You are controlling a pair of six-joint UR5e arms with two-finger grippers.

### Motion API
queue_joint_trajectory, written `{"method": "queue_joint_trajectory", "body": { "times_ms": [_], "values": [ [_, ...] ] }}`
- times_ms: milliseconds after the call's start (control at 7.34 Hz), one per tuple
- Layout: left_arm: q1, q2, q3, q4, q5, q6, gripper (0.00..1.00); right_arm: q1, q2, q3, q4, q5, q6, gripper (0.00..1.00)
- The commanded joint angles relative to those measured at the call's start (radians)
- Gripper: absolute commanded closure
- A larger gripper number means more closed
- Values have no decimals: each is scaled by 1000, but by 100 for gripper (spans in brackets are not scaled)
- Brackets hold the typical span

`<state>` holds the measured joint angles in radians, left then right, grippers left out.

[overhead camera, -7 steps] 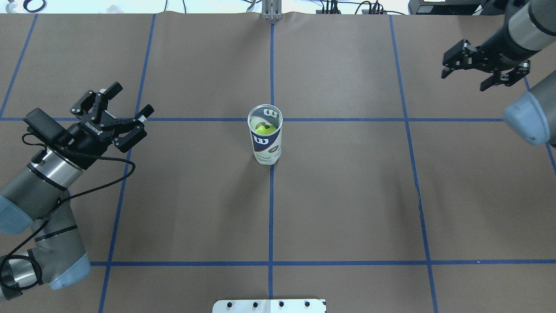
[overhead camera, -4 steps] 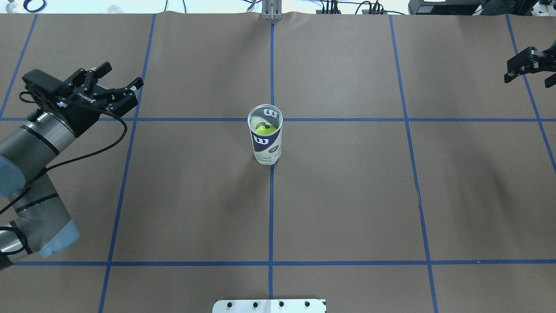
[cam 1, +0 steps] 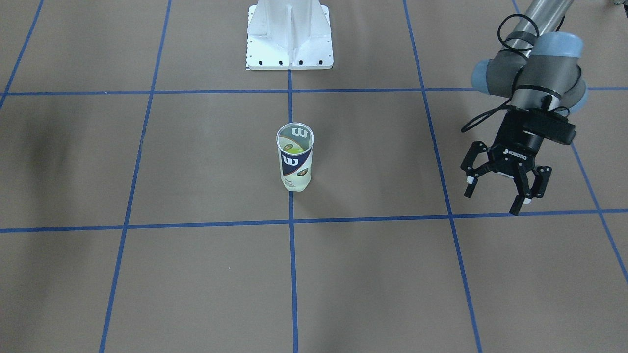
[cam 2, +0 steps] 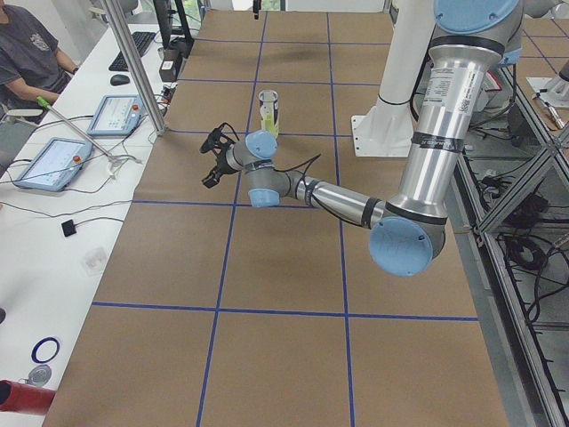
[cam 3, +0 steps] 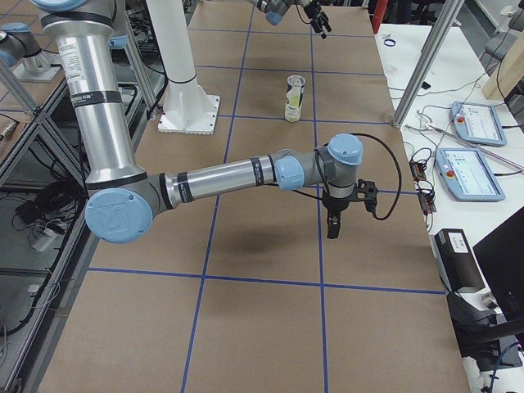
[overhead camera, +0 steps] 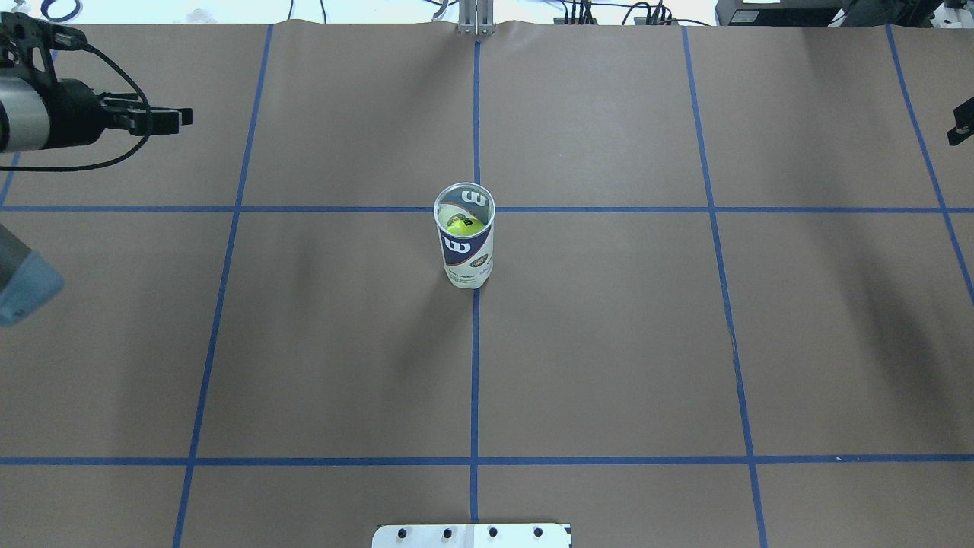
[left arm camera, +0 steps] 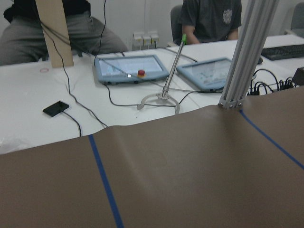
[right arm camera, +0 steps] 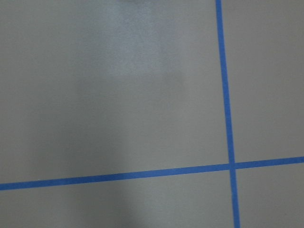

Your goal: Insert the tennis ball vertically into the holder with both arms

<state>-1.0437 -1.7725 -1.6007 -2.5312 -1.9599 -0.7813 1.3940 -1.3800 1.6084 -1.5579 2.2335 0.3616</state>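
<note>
White "W" logo on the navy label of the holder (overhead camera: 467, 247), repeated inside near the rim; smaller print below unreadable. "ROBOTIQ" on left pincer (cam 1: 496, 197) body.

The left claw (overhead camera: 176, 119) and right claw (overhead camera: 961, 125) have both drawn farther outward, away from the holder (overhead camera: 466, 247).

holder (overhead camera: 466, 251) — clear, white-navy label | tennis ball (overhead camera: 464, 225) yellow-green | table (overhead camera: 609, 342) — brown, blue grid
</note>
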Motion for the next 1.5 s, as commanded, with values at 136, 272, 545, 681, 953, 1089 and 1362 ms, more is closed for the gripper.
{"method": "queue_joint_trajectory", "body": {
  "times_ms": [136, 272, 545, 681, 953, 1089, 1362],
  "values": [
    [-168, 64, -15, 274, -353, 10, 1, 26, -5, -13, -1, 11, -78, 1],
    [-206, 62, -7, 302, -352, 36, 2, 26, -10, -16, -1, 15, -88, 1],
    [-246, 134, 1, 372, -242, 320, 1, 26, -19, -16, -1, 23, -104, 1],
    [-251, 124, -14, 491, -246, 344, 1, 31, -28, -15, -1, 53, -105, 1],
    [-284, 120, -31, 569, -360, 344, 1, 54, -62, -15, -1, 118, -185, 1],
    [-304, 116, -44, 618, -397, 344, 1, 56, -71, -15, 4, 126, -202, 1],
    [-338, 142, -77, 644, -380, 464, 0, 56, -82, -15, 29, 124, -201, 1]
  ]
}}
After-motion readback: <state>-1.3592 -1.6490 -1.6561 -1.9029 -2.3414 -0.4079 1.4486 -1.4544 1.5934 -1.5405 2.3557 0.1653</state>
